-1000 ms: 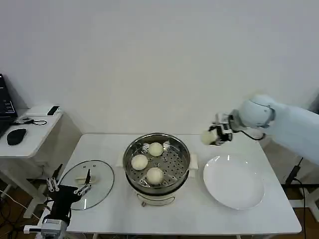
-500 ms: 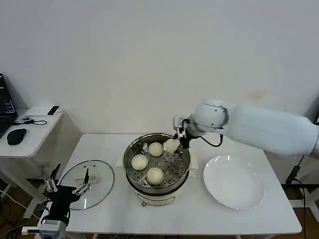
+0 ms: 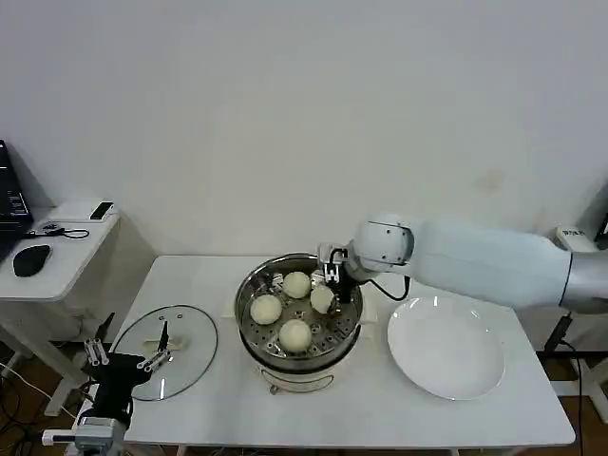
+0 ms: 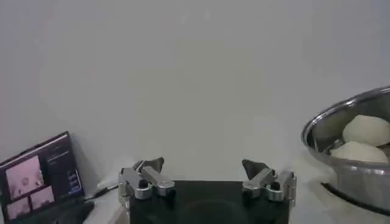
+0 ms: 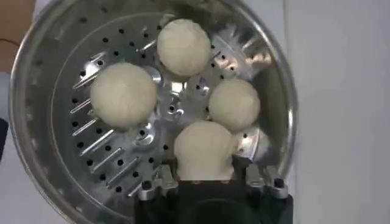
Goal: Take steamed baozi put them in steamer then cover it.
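Note:
The steamer [image 3: 249, 296] stands mid-table, its perforated tray [image 5: 116, 152] holding three steamed baozi [image 3: 297, 284] [image 3: 266, 309] [image 3: 295, 333]. My right gripper [image 3: 328, 288] reaches down into the steamer's right side, shut on another baozi [image 5: 204, 151] held low over the tray; the gripper [image 5: 205, 169] has a finger on each side of the bun. The cover [image 3: 180, 366], a glass lid, lies flat on the table left of the steamer. My left gripper [image 3: 123, 359] waits open by the lid's near edge, its jaws [image 4: 203, 167] wide apart and empty, with the steamer's wall [image 4: 329, 137] farther off.
An empty white plate [image 3: 446, 347] lies right of the steamer. A side table [image 3: 47, 266] with a mouse stands to the left, beyond the table's edge. A laptop screen [image 4: 36, 176] shows in the left wrist view.
My right arm has swung left from above the plate's far side to the steamer, carrying the baozi, and lowered it inside. The left arm has stayed put.

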Robot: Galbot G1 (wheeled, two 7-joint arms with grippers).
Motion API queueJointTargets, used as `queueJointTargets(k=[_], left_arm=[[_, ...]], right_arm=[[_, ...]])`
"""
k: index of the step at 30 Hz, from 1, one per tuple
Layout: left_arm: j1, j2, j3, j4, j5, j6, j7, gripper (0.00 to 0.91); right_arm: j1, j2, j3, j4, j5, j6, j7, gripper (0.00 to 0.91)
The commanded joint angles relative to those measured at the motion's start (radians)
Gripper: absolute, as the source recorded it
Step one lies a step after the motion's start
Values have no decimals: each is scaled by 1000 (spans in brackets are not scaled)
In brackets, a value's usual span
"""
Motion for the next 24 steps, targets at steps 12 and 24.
queueJointTargets(k=[12, 24], left_arm=[[7, -7, 1, 6, 0, -5, -2, 907], [-1, -5, 2, 15, -4, -6, -2, 907]], right_arm=[[-1, -29, 47, 57, -7, -14, 35, 907], [-202, -258, 375, 268, -84, 55, 385, 907]])
